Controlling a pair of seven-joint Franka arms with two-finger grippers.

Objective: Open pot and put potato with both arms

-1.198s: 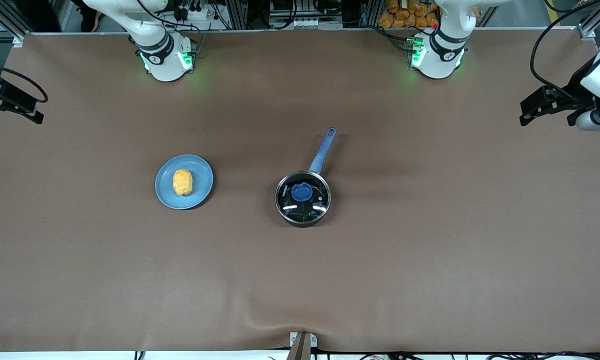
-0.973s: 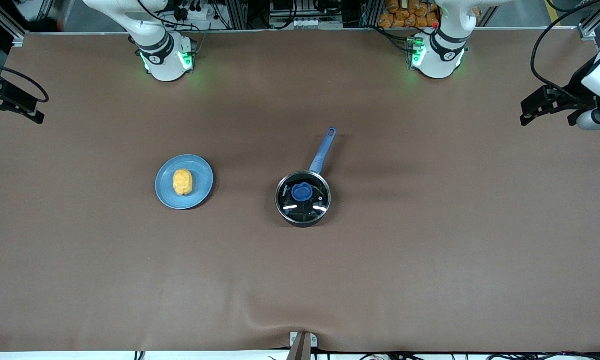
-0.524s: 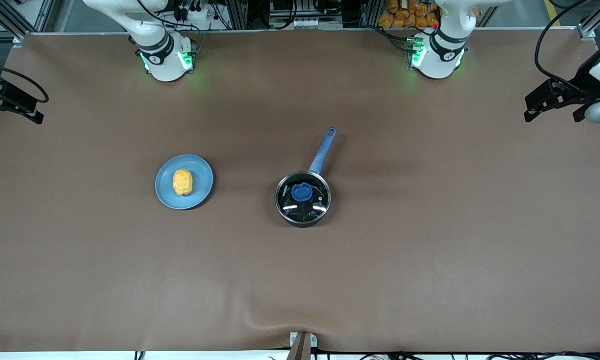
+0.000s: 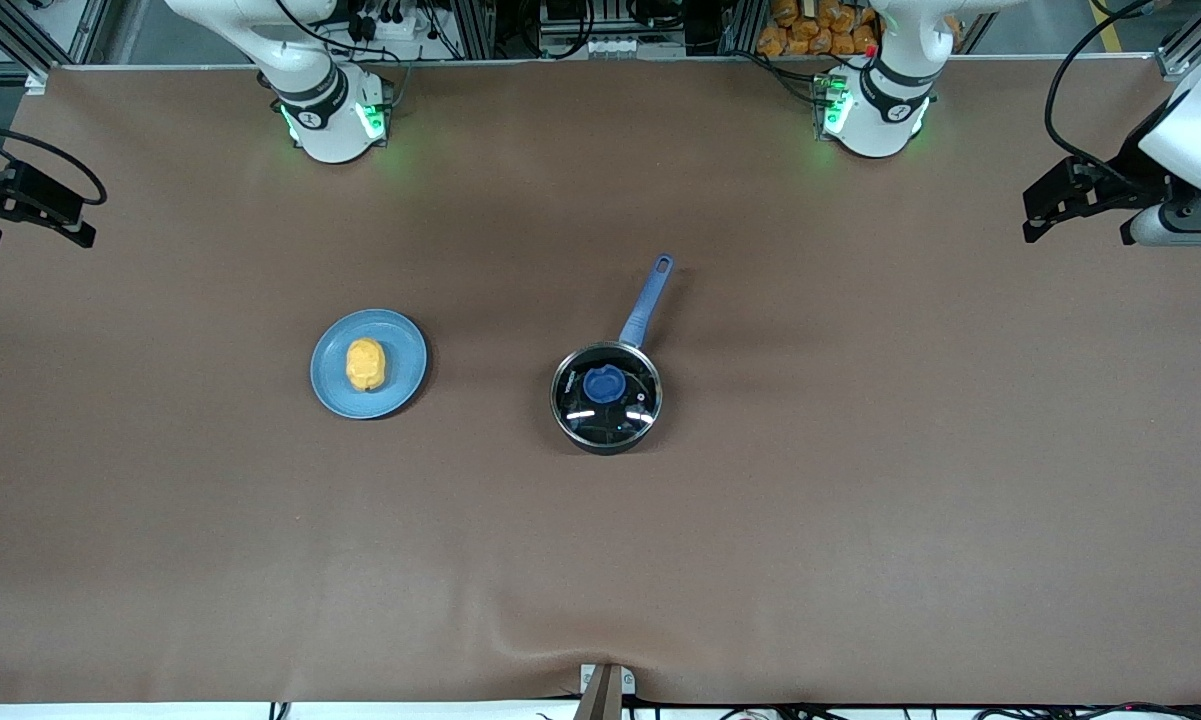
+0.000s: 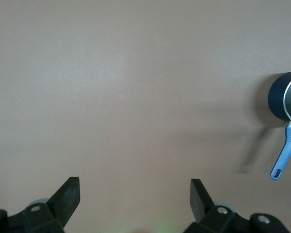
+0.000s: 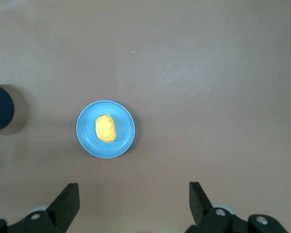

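A small round black saucepan [image 4: 606, 397] sits near the middle of the brown-covered desk [image 4: 860, 500], closed by a glass lid with a metal rim [image 4: 632, 412] and a round blue knob [image 4: 603, 383] at its centre. Its long slate-blue handle [image 4: 645, 304] runs from the pot's rim toward about one o'clock in the front view and ends in a loop hole. The left wrist view catches part of the same pot [image 5: 285, 96] and its handle [image 5: 285, 152] at the edge of the picture.

Toward the right arm's end of the desk, at about nine o'clock from the pot and well apart from it, lies a round blue plate [image 4: 400, 337]. A small oval yellow-orange lumpy potato [image 4: 365, 364] rests on it, roughly at its centre. The right wrist view looks down on the same plate [image 6: 123, 143] and potato [image 6: 105, 128], with a sliver of the pot [image 6: 0, 108] at the frame's edge.

The left arm's black gripper [image 4: 1045, 210] hangs in the air over the left arm's end of the desk, well apart from the pot, at about two to three o'clock from it in the front view. Its jaws stand wide apart with nothing between them, as its own wrist view shows [image 5: 135, 194].

The right arm's black gripper [image 4: 45, 205] hangs over the edge of the desk at the right arm's end, at about ten o'clock from the plate. Its jaws also stand wide apart and hold nothing [image 6: 134, 196].
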